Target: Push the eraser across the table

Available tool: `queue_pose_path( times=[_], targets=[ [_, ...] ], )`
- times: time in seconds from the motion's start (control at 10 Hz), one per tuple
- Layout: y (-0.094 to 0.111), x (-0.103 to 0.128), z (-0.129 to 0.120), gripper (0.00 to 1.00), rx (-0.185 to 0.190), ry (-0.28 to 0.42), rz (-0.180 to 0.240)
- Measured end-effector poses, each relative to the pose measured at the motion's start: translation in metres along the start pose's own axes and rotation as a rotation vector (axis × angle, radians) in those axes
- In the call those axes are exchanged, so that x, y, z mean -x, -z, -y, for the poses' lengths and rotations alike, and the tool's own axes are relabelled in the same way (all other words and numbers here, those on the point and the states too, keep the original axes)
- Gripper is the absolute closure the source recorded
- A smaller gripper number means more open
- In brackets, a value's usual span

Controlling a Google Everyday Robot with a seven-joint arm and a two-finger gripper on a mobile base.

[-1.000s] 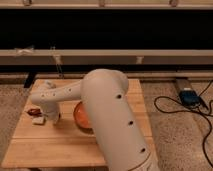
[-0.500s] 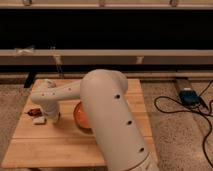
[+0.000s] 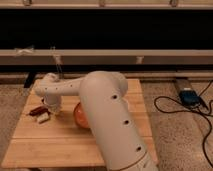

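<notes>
Gripper [image 3: 51,106] low on table [image 3: 60,145] left of orange plate [image 3: 80,116], presumably for pushing; finger state impossible to tell, eraser unseen.

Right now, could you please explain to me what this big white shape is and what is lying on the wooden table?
The big white shape is a robot arm, seen from a single camera that looks along the arm from close to it, so the arm fills much of the picture. It reaches over a light wooden table and bends to the left. At its far end is the gripper, a two-finger claw, which is low over the table's left side; its fingers cannot be made out from here. Beside it lie a small cream-white block and a red-brown item. An orange plate peeks out from behind the arm. The black eraser it is meant to push is not visible; it may be hidden by the arm. On the floor to the right are a blue device and black cables.
</notes>
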Motion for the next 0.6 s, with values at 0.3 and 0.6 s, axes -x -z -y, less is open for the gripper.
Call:
queue_pose_path(
  times=[0.3,0.6],
  targets=[
    [0.007,-0.008,-0.012,1.00,0.014,0.005,-0.028],
    [0.009,-0.027,-0.019,1.00,0.029,0.031,-0.051]
  ],
)
